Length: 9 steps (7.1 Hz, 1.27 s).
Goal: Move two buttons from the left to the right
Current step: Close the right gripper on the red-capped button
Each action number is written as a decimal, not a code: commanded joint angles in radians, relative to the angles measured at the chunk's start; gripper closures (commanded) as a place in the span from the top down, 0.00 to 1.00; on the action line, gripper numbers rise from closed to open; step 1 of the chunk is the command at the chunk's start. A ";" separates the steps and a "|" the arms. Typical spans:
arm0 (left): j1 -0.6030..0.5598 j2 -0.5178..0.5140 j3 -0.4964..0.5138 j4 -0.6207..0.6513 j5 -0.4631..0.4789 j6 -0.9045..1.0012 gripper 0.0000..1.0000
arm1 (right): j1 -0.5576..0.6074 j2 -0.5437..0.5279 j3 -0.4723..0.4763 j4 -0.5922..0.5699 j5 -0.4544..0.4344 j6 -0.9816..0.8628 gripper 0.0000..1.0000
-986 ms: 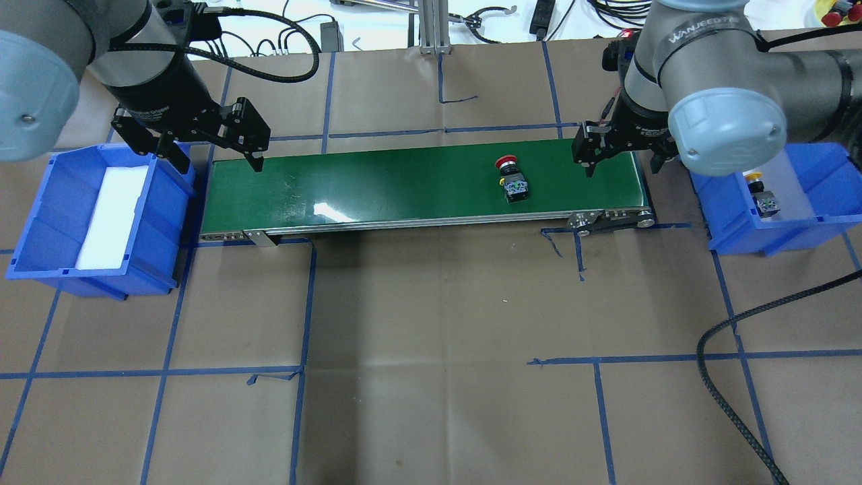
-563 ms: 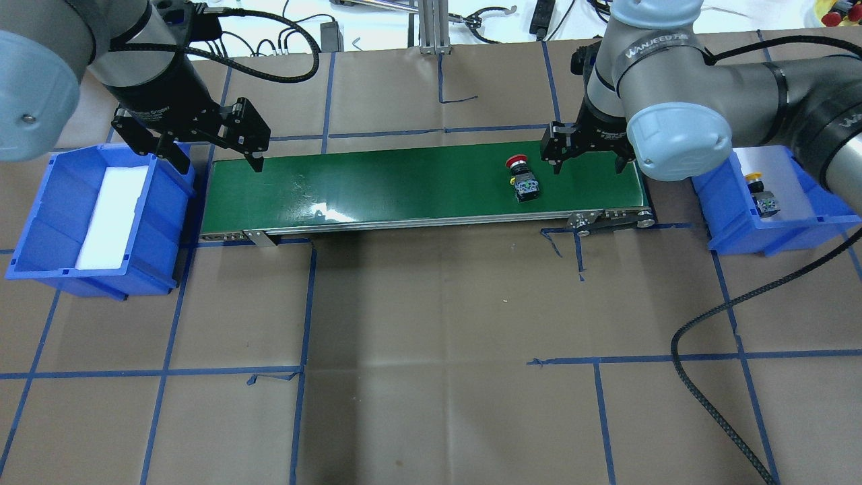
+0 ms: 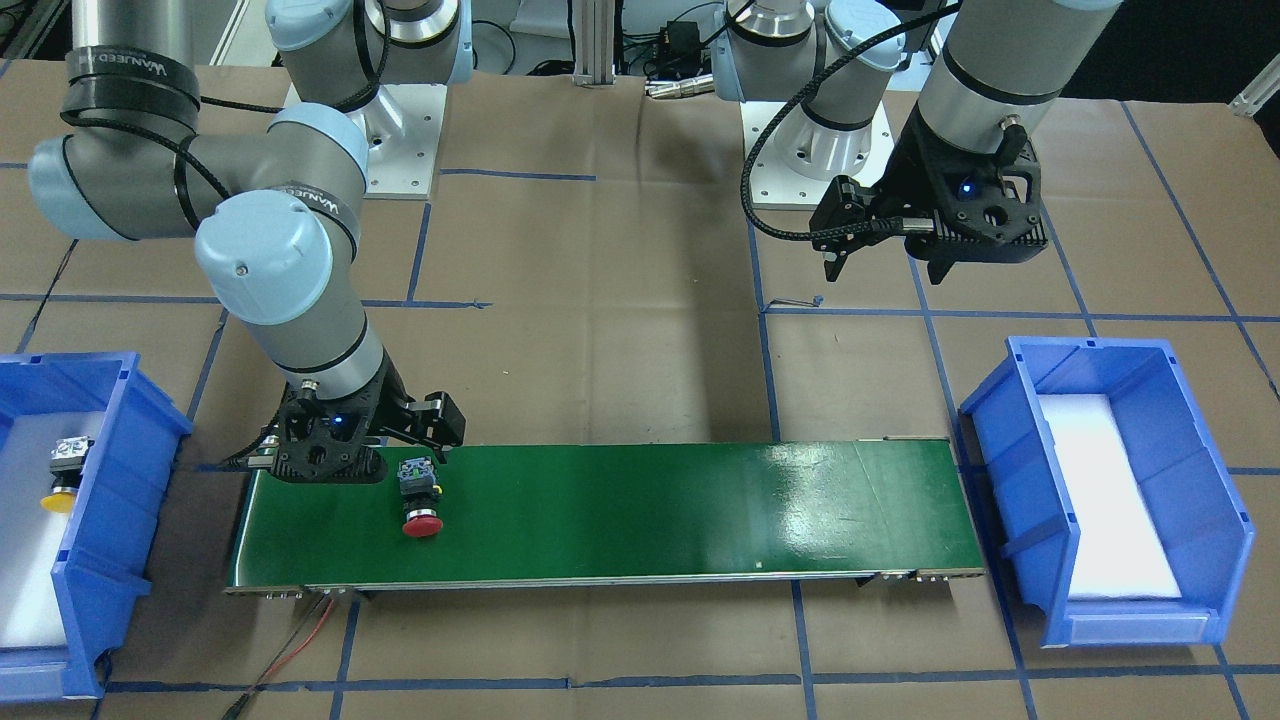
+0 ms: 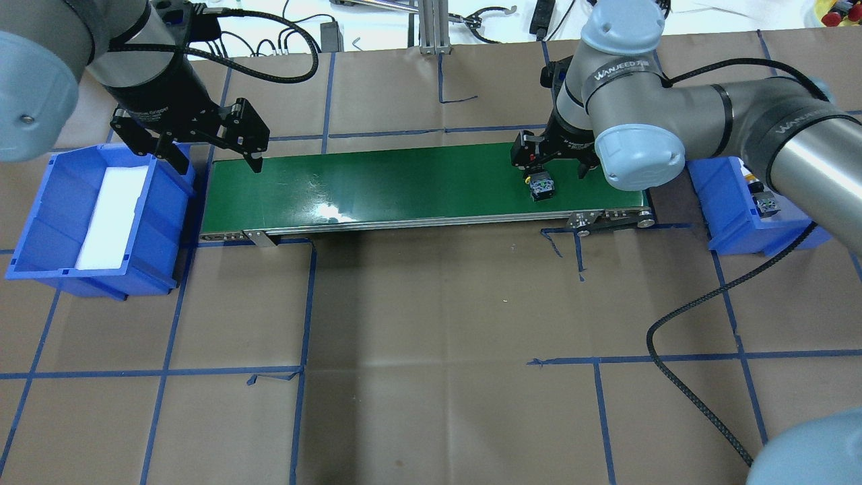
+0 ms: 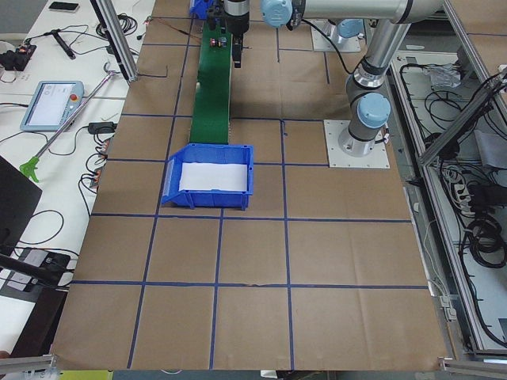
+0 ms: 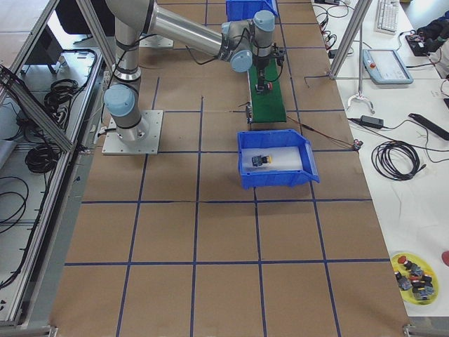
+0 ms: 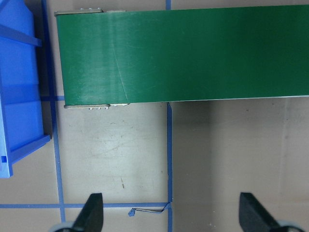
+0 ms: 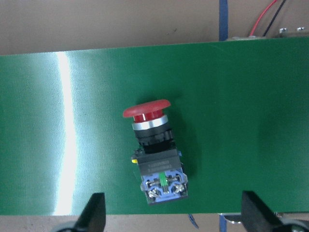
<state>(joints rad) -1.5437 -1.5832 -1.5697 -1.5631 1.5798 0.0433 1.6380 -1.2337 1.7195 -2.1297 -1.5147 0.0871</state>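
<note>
Sheen on green, matt all round

The conveyor belt [image 4: 417, 182] is a smooth green sheet with a glossy, glare-streaked face, edged by a bare metal rail [image 4: 431, 221]. On the belt, the red button [image 8: 154, 150] has a shiny plastic cap, a bright metal collar and a matt black body. Around the belt, the tabletop [image 4: 431, 303] is creased matt brown paper under blue tape [image 4: 308, 303]; the bins [image 4: 161, 229] at the belt's ends are glossy blue plastic.

Red button [image 8: 153, 154] lies sideways on the green belt [image 8: 251, 121], cap at 12 o'clock and grey base at 6 in the right wrist view. Yellow button [image 3: 63, 475] lies sideways in the blue bin [image 3: 125, 470].
</note>
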 commanded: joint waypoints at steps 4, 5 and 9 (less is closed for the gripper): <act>-0.001 0.000 0.000 0.000 -0.001 0.000 1.00 | -0.017 0.083 0.003 -0.016 -0.021 -0.047 0.54; -0.001 0.000 0.000 0.000 -0.001 0.000 1.00 | -0.024 0.079 0.002 -0.003 -0.062 -0.050 0.06; -0.001 0.000 0.000 0.000 -0.003 0.000 1.00 | -0.105 -0.004 -0.069 0.075 -0.160 -0.136 0.03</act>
<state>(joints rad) -1.5448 -1.5820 -1.5693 -1.5631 1.5771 0.0430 1.5583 -1.1936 1.6847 -2.1068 -1.6488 -0.0364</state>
